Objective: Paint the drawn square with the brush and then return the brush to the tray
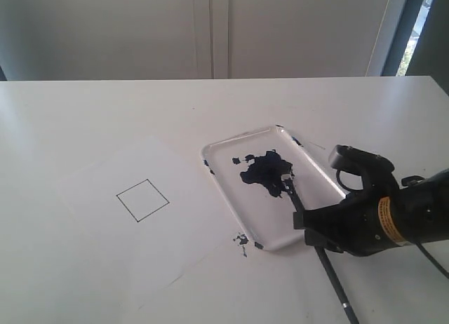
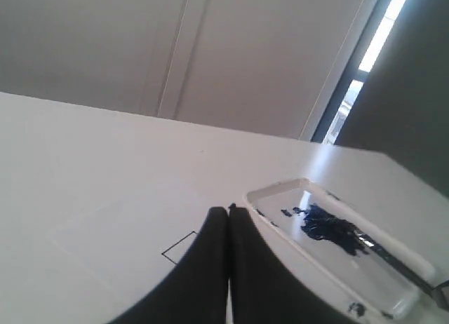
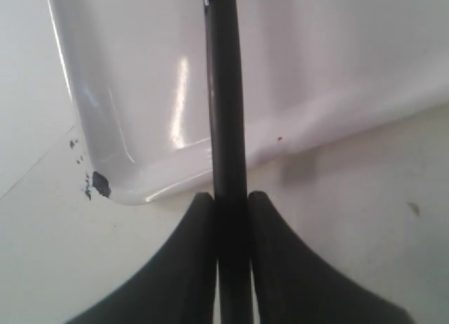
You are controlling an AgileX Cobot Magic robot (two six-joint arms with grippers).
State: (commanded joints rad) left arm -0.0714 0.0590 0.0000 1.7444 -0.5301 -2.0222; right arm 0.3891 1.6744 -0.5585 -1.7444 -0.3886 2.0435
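Right jaws clamp brush (image 3: 226, 92) across tray (image 3: 126, 92) rim.

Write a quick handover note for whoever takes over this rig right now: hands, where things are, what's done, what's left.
Right hand: shut on the brush handle, just outside the tray rim.
Left hand: shut, empty.
Brush: tip in the paint puddle in the tray, handle sticking out over the rim.
Drawn square: on the paper left of the tray, no paint in it.
Done: brush gripped, tip in paint.
Left: paint the square, then return the brush to the tray.
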